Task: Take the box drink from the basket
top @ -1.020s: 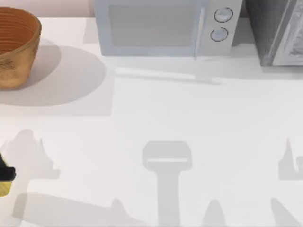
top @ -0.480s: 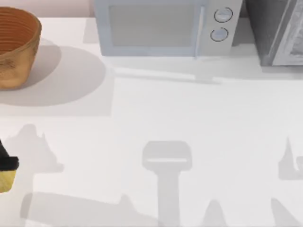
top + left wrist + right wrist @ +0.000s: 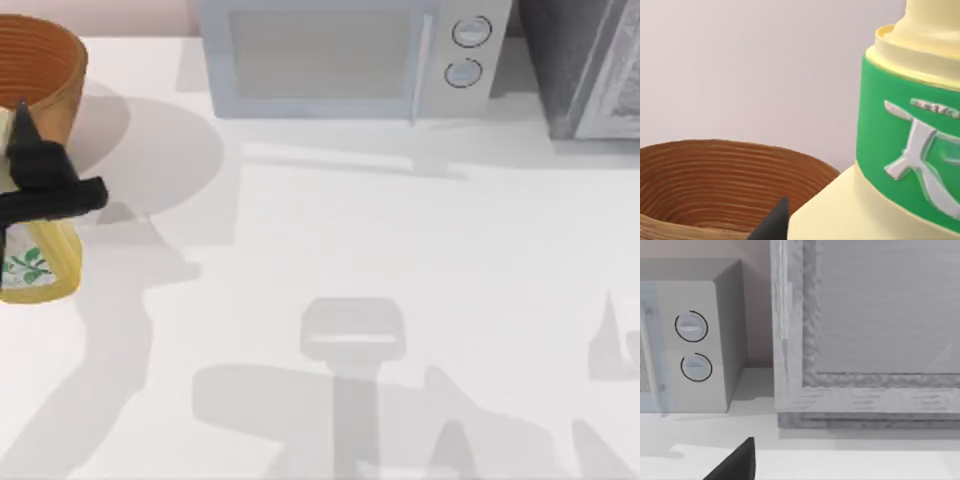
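Observation:
My left gripper (image 3: pixel 42 193) is shut on the box drink (image 3: pixel 30 265) at the table's left edge. The drink is pale yellow with a green leaf print. It is held just in front of the orange-brown basket (image 3: pixel 45 50) and overlaps the basket's near wall from above. The left wrist view has the drink's green neck band (image 3: pixel 910 130) close up. The basket's ribbed inside (image 3: pixel 715 175) lies behind it, and one dark fingertip (image 3: pixel 774 224) sits at the picture's edge. A dark tip of my right gripper (image 3: pixel 735 465) is low in the right wrist view.
A grey-white microwave (image 3: pixel 340 60) stands at the back middle, its two dials (image 3: pixel 692 345) facing my right wrist. A grey cabinet (image 3: pixel 590 70) stands at the back right. Bare white table (image 3: pixel 400 250) spreads from the middle to the front, crossed by arm shadows.
My left gripper with the drink has moved from the front left edge back toward the basket and farther into view. The arm shadows have shifted with it.

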Motion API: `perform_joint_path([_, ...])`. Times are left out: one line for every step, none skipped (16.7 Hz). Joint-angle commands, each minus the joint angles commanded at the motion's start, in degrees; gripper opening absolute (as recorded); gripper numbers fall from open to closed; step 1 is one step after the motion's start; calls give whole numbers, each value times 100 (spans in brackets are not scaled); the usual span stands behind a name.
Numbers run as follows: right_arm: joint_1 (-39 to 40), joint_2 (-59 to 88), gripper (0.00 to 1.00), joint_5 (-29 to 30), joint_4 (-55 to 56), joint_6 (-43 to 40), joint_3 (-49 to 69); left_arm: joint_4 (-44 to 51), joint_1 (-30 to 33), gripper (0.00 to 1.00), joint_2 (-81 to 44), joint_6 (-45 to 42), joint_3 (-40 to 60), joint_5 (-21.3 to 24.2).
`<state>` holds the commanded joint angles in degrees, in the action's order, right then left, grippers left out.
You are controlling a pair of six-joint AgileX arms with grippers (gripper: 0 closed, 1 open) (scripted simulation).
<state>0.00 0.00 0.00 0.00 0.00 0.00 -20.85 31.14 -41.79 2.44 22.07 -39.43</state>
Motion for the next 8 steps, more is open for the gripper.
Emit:
perform_joint_path([0, 0, 100, 0, 0, 0, 0, -248, 360, 0, -499, 21, 268, -494])
perform_joint_path([0, 0, 100, 0, 0, 0, 0, -492, 718, 0, -1006, 44, 535, -997])
perform_joint_path([0, 0, 100, 0, 0, 0, 0, -731, 1072, 0, -1516, 67, 796, -1505])
perform_joint_path([0, 0, 100, 0, 0, 0, 0, -962, 1416, 0, -2025, 92, 1051, -2013])
perform_joint_path([0, 0, 100, 0, 0, 0, 0, -1185, 1751, 0, -2528, 118, 1297, -2517])
perform_joint_path([0, 0, 100, 0, 0, 0, 0, -1398, 2071, 0, -3022, 143, 1534, -3011])
perform_joint_path([0, 0, 100, 0, 0, 0, 0, -1599, 2377, 0, -3502, 169, 1758, -3492])
perform_joint_path([0, 0, 100, 0, 0, 0, 0, -1787, 2666, 0, -3961, 194, 1967, -3954])
